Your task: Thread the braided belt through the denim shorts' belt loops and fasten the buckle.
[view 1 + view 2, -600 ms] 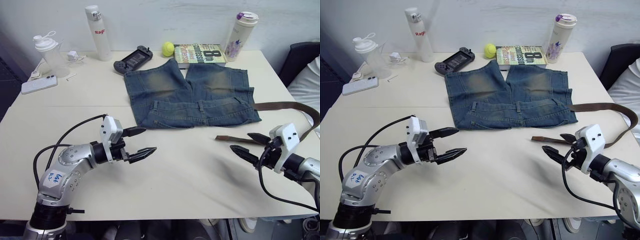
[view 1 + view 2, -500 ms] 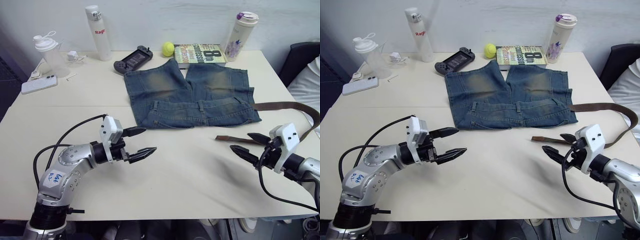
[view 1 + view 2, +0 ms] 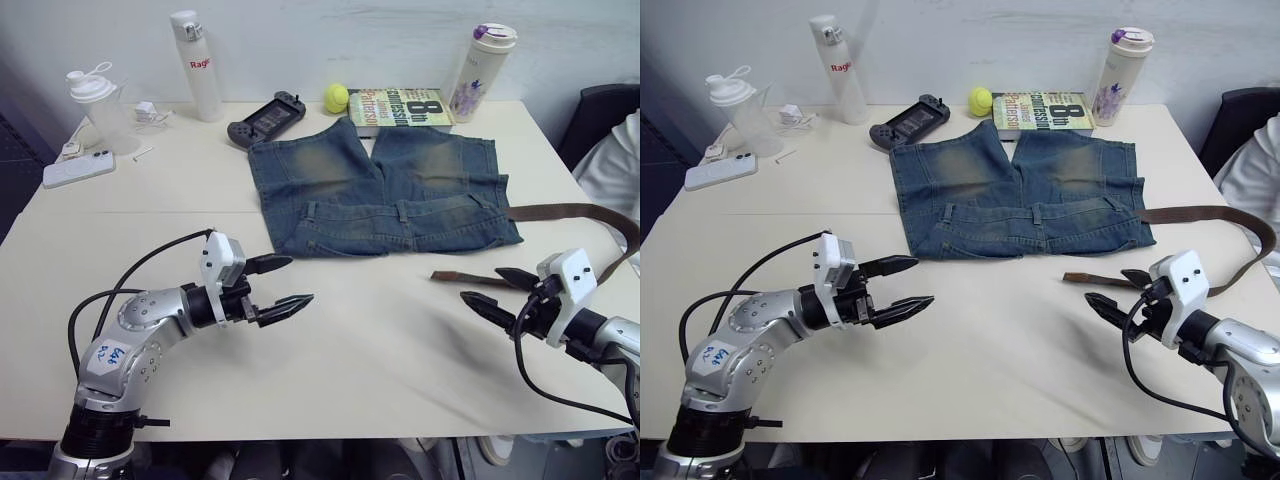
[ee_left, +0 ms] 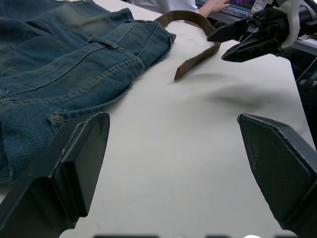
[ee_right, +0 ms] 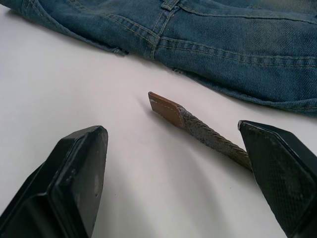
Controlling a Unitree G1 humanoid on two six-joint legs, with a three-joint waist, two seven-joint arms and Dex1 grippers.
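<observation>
While both grippers hover low over the counter (image 3: pixel 380 350), fingers spread wide and empty, the left gripper (image 3: pixel 280 285) and right gripper (image 3: pixel 500 290) face each other. Just beyond the right one, the belt's (image 3: pixel 470 276) tip points left, its strap curving behind. Farther back lie the shorts (image 3: pixel 380 190), waistband nearest, then a book (image 3: pixel 400 107) reading "8th Confession" and a bottle (image 3: pixel 196 65) marked "Rag".

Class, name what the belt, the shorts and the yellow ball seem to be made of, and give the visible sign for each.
Belt: a woven braid with a smooth brown tip, probably leather or imitation; the stitched tab and plaited texture suggest it.
Shorts: blue denim, matte and faded; twill weave and contrast seams show.
Ball: fuzzy-looking yellow-green, likely a felt tennis ball, though too small to confirm.
</observation>
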